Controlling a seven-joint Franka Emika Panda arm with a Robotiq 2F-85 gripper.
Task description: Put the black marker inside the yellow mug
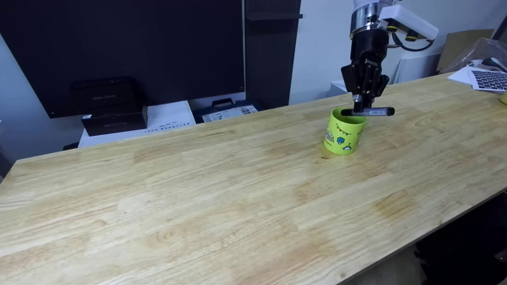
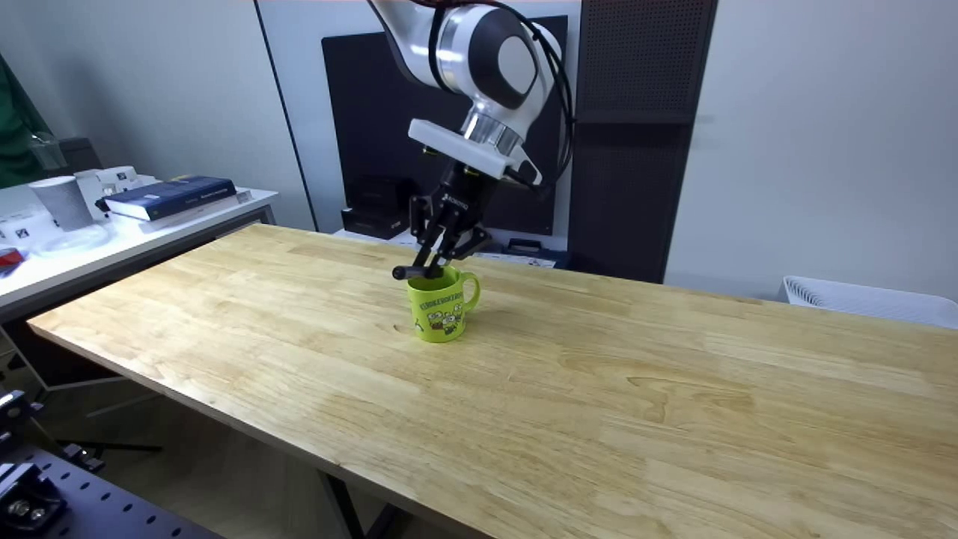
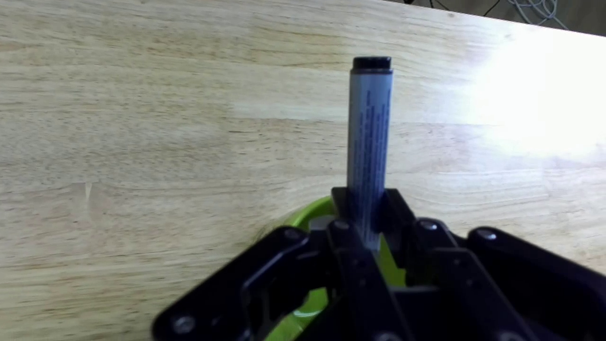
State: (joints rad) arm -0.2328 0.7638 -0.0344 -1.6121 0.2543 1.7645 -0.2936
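The black marker has a grey printed barrel and dark ends; it shows in both exterior views point(image 1: 380, 112) point(image 2: 408, 272) and in the wrist view point(image 3: 370, 128). My gripper point(image 1: 361, 109) point(image 2: 434, 263) point(image 3: 368, 203) is shut on the marker's middle and holds it roughly level. The yellow-green mug point(image 1: 341, 136) point(image 2: 440, 314) stands upright on the table with printed pictures on its side. The marker lies crosswise over the mug's opening, at rim height or just above; I cannot tell whether they touch. In the wrist view the gripper hides most of the mug point(image 3: 310, 210).
The wooden table point(image 1: 198, 206) point(image 2: 636, 419) carries the mug. A keyboard point(image 1: 491, 80) and papers lie at its far right end in an exterior view. A side table with a dark blue book point(image 2: 172, 196) and a grey cup point(image 2: 63, 203) stands beyond it.
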